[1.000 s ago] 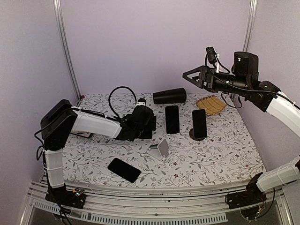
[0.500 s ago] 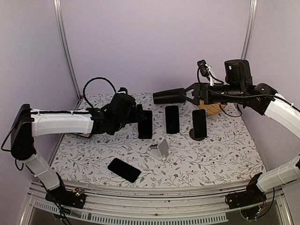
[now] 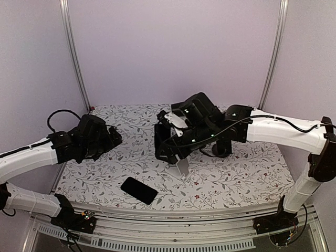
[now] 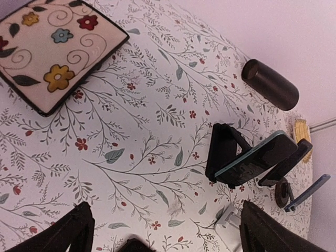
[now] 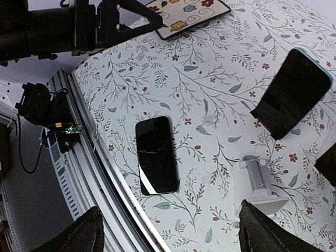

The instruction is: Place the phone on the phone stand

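- Here's the right gripper (image 5: pixel 169 208), hanging over the near side of the table with its jaws spread wide and nothing between them.
- Right below it is the flat, glossy black phone (image 5: pixel 156 155), lying face up on the floral-print tablecloth (image 5: pixel 210 79) close to the front edge.
- Near the phone sits the small white plastic phone stand (image 5: pixel 259 181); the phone lies apart from it, not on it.
- Further back, a second black phone (image 4: pixel 254 157) leans on a black wedge stand (image 4: pixel 224 149).
- Over on the left, the left gripper (image 4: pixel 165 210) also has its jaws wide apart and is gripping nothing.
- Beyond it are a square cream plate with painted flowers (image 4: pixel 58 52) and a black cylinder (image 4: pixel 270 84) lying on its side at the back.
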You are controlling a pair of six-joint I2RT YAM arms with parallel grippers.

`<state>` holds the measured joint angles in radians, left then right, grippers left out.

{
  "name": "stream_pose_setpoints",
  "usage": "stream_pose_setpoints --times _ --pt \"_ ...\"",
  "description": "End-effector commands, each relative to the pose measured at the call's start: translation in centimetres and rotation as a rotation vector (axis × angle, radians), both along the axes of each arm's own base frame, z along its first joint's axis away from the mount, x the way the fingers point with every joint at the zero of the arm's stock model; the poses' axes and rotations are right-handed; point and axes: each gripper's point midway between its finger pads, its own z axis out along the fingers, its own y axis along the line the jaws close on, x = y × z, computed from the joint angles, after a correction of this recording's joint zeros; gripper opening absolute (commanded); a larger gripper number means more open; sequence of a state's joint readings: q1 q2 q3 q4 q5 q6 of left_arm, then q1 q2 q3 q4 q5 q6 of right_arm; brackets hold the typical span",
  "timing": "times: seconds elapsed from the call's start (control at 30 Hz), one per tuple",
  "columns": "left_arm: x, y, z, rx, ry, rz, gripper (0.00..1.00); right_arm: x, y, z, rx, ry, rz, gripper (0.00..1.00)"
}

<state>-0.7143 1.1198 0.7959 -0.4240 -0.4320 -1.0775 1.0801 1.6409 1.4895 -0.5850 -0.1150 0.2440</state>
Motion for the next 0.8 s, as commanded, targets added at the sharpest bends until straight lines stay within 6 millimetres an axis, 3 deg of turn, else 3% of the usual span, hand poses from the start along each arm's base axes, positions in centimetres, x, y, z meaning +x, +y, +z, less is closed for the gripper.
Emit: stream_pose_setpoints --times 0.0,0.27,0.57,0.77 --pt "-2.7 2.5 -1.3 -0.068 0.094 0.059 0.97 -1.1 2.6 -1.4 -0.073 -0.011 0.044 0.89" --pt "-5.2 5.1 -0.6 -0.125 0.085 0.119 0.97 -2.8 6.9 -7.4 -0.222 0.055 0.098 0.87" --pt "-6.2 6.5 0.0 -0.120 0.094 0.152 0.97 -3.3 8.9 -13.7 -0.381 0.078 0.099 0.86" --pt "-6.2 7.3 -0.8 -0.129 0.122 0.172 0.97 -3.6 9.3 -17.2 -0.469 0.070 0.104 0.86"
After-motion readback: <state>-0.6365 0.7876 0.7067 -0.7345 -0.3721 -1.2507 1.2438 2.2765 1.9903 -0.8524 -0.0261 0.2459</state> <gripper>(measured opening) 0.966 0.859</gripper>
